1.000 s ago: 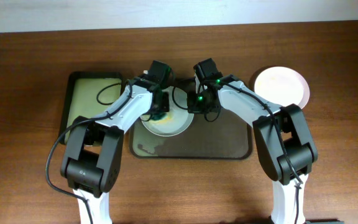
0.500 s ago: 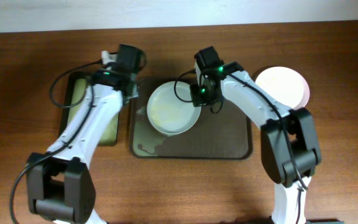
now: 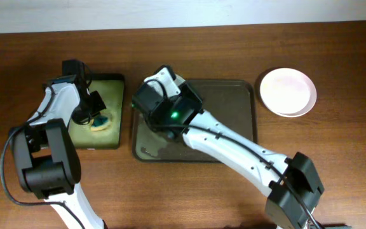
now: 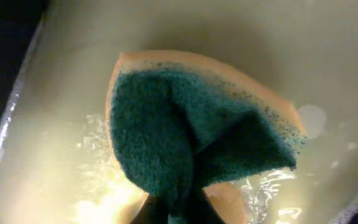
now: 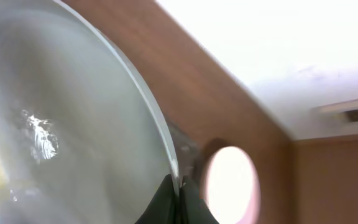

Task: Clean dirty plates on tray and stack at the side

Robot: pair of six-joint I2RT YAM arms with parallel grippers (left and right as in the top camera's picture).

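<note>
From above, the left gripper is reaching down into the small tray with the yellowish lining. A sponge is sitting at its tip. The right arm is stretching across the brown tray to its left end. It is hiding most of what it is carrying. A side plate is lying on the tabletop at the far right, well apart from both arms.

In the left wrist view, the jaws are pinching the sponge at its bottom fold. The green side is facing up, and the tray lining around it is shining wet.

In the right wrist view, the right gripper is squeezing its jaws on the rim of the dirty plate. The plate is tipping up on its edge, off the tray. A bit of yellow is showing at the lower left, so it probably needs more wiping. The side plate is showing far behind.

The sponge is in the left gripper's jaws, just to the left of the dirty plate, and the left arm is the nearer one to bring it over.

Half a second ago the dirty plate was lying flat on the brown tray and the left gripper was only nearing the small tray. Now the plate is up and the sponge is dipping.
</note>
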